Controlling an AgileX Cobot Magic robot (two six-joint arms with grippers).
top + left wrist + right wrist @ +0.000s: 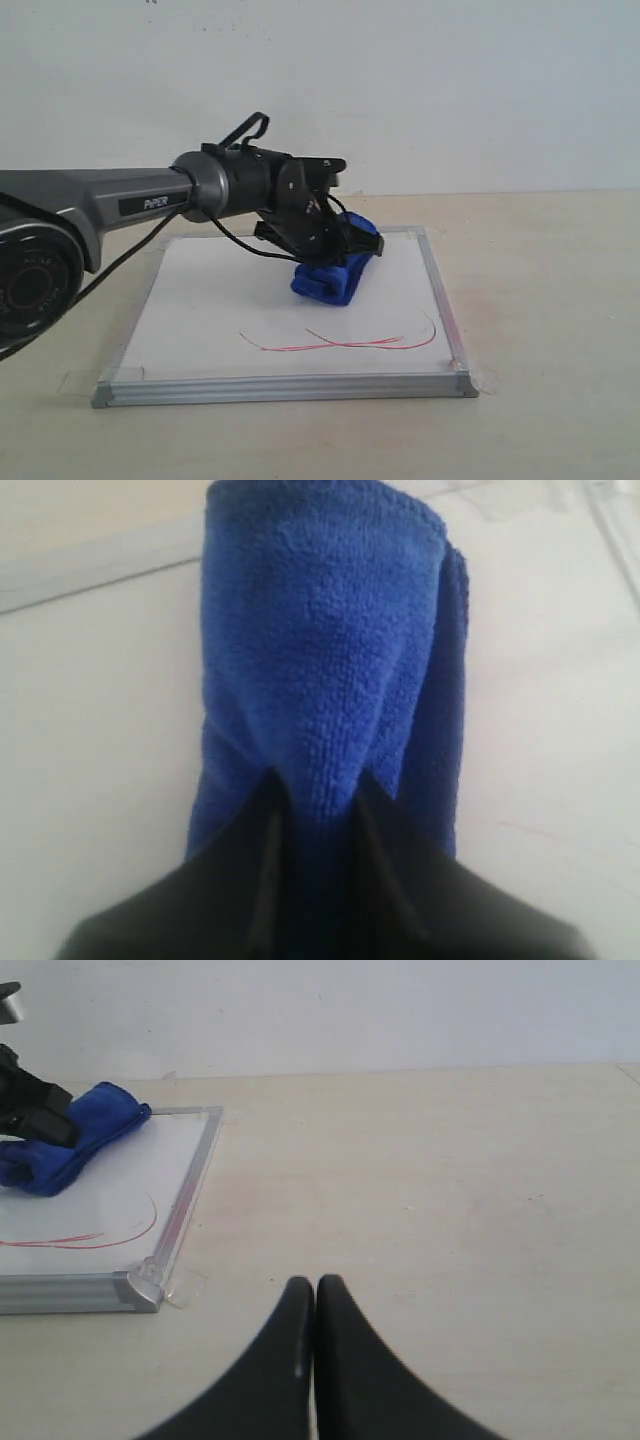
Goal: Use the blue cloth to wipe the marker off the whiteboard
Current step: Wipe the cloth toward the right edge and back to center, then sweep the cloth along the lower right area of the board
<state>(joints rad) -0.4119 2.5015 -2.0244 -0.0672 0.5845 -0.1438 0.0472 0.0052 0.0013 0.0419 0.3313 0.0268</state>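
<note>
Gripping the blue cloth (325, 280) mid-roll, left hand (320, 780) held it on the whiteboard (200, 310), clear of the marker (340, 344). Looked soft, squashy, light; mid-roll pinch suited it. Right hand (315, 1290) sat clenched beside the whiteboard.

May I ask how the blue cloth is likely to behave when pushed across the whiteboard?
Probably soft and floppy: the blue cloth creases where the left pincer pinches it. Its fluffy pile likely drags rather than slides on the whiteboard. The folded bundle may bunch or unfold.
</note>
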